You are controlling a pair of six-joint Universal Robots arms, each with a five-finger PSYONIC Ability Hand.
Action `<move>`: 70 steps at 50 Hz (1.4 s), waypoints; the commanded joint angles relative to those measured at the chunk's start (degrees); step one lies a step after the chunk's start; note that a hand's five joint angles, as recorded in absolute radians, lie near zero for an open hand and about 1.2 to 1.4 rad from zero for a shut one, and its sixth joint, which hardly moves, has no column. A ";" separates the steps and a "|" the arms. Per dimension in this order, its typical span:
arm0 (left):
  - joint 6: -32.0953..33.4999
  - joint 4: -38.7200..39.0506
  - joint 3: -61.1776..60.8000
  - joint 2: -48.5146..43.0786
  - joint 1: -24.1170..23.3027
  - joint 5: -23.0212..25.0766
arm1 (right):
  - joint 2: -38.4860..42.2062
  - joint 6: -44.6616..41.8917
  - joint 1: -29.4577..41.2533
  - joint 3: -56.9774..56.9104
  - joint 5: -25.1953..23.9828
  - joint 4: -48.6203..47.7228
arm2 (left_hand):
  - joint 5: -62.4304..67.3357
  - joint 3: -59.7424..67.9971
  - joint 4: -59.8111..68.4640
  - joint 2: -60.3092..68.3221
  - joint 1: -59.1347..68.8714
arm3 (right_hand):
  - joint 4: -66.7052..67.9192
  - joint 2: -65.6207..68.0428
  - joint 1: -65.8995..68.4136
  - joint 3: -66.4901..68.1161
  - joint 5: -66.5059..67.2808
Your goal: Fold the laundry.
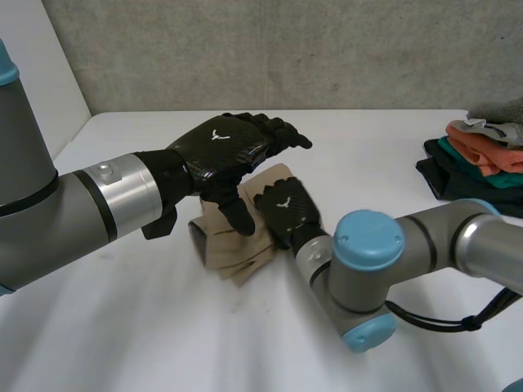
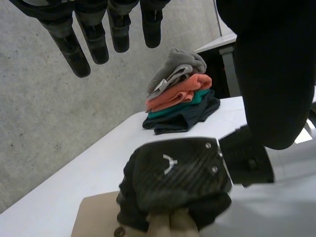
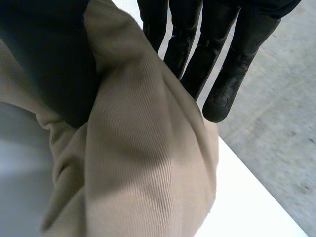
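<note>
A tan ribbed cloth (image 1: 233,255), folded into a small bundle, lies in the middle of the white table (image 1: 122,335). My right hand (image 1: 286,209) sits on the bundle's right side. In the left wrist view the right hand (image 2: 177,173) is curled down into the tan cloth (image 2: 94,217). In the right wrist view a bunched ridge of the cloth (image 3: 148,173) stands between the thumb and the fingers (image 3: 197,49). My left hand (image 1: 225,149) hovers open just above the bundle's left part, its fingers (image 2: 94,39) straight and apart, touching nothing.
A stack of folded clothes (image 1: 478,159), grey, orange, teal and dark, sits at the table's right edge, and appears beyond the right hand in the left wrist view (image 2: 180,96). A grey wall runs behind the table.
</note>
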 commanded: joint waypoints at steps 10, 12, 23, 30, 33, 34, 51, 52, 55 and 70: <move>0.00 0.17 0.11 0.61 0.17 -0.09 | -6.81 -0.09 -18.79 4.50 -16.69 -2.59 | 0.56 0.87 1.43 1.39 1.56 | 12.08 12.51 27.17 14.34 22.76; 0.00 0.26 0.11 0.70 0.17 -0.09 | -6.99 0.53 -20.37 2.76 -19.50 -5.21 | 0.72 1.04 1.59 1.56 1.73 | 12.08 12.51 27.17 14.34 22.76; -2.72 1.49 0.11 1.84 1.14 -0.01 | -9.27 10.98 -26.00 -10.96 -20.22 -11.47 | 0.72 1.04 1.60 1.56 1.73 | 12.08 12.51 27.17 14.34 22.76; -4.22 2.19 0.11 3.07 1.67 -0.01 | -7.17 20.48 -31.71 -24.14 -21.18 -11.82 | 0.73 1.04 1.60 1.56 1.73 | 12.08 12.51 27.17 14.34 22.76; -4.22 2.19 0.11 3.42 1.76 -0.01 | -5.94 22.41 -34.52 -29.68 -22.24 -11.91 | 0.89 1.21 1.76 1.73 1.90 | 12.08 12.51 27.17 14.34 22.76; -4.22 2.19 0.11 3.51 1.76 -0.01 | -5.76 22.50 -35.22 -30.73 -22.24 -11.82 | 0.73 1.04 1.60 1.56 1.73 | 12.08 12.51 27.17 14.34 22.76; -4.31 2.55 -0.07 3.69 2.02 -0.01 | -6.63 21.98 -39.19 -22.41 -25.05 -11.30 | 0.72 1.04 1.60 1.56 1.73 | 12.08 12.51 27.17 14.34 22.76; -4.40 2.55 -0.07 3.51 2.02 -0.01 | -6.81 21.72 -38.84 -21.70 -24.97 -11.30 | 0.72 1.04 1.60 1.56 1.73 | 12.08 12.51 27.17 14.34 22.76; -4.57 2.63 -0.07 3.42 2.11 -0.01 | -8.21 20.05 -35.77 -19.50 -24.00 -10.51 | 0.72 1.04 1.60 1.56 1.73 | 12.08 12.51 27.17 14.34 22.76; -4.57 2.63 0.02 3.86 2.55 -0.01 | -15.95 9.41 -15.81 -18.62 -10.12 -2.07 | 0.72 1.04 1.60 1.56 1.73 | 12.08 12.51 27.17 14.34 22.76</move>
